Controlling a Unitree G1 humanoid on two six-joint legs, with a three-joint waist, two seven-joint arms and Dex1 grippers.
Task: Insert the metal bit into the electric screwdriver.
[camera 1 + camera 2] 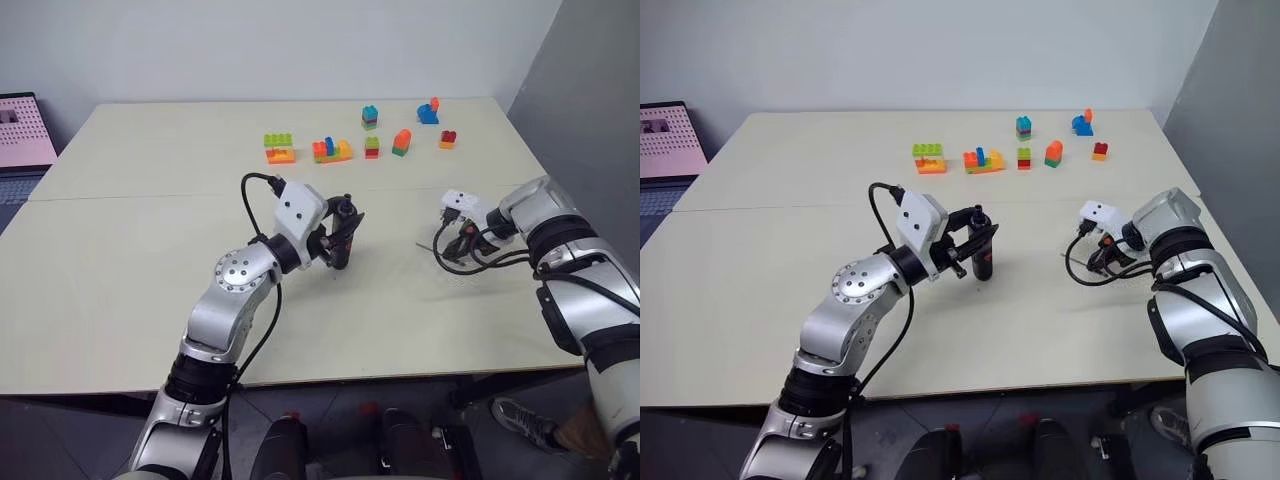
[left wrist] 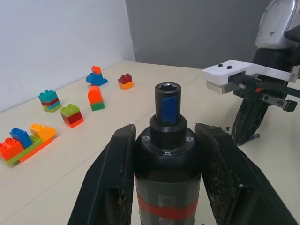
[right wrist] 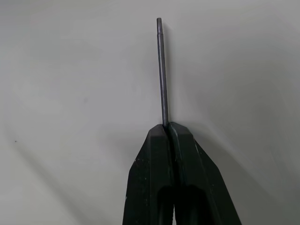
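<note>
Black, pen-shaped electric screwdriver with a red band, clamped between the jaws of the left gripper near the centre of the left eye frame; it is held above the table, and the left wrist view looks onto its open hexagonal socket end, pointing up. Dark grey metal bit, a thin straight rod, pinched at one end between the closed jaws of the right gripper; the rod's free length runs straight out past the fingertips toward the top of the right wrist frame, over bare table surface. Right gripper sits at the right of centre in the left eye frame, low over the table and well apart from the screwdriver. Pale beige table of two joined tops. Coloured toy bricks, several small stacks in orange, green, blue and red, ranged in a loose row toward the upper middle of the frame, far from both grippers. Open laptop with a pink patterned screen at the upper left edge, beyond the table.
</note>
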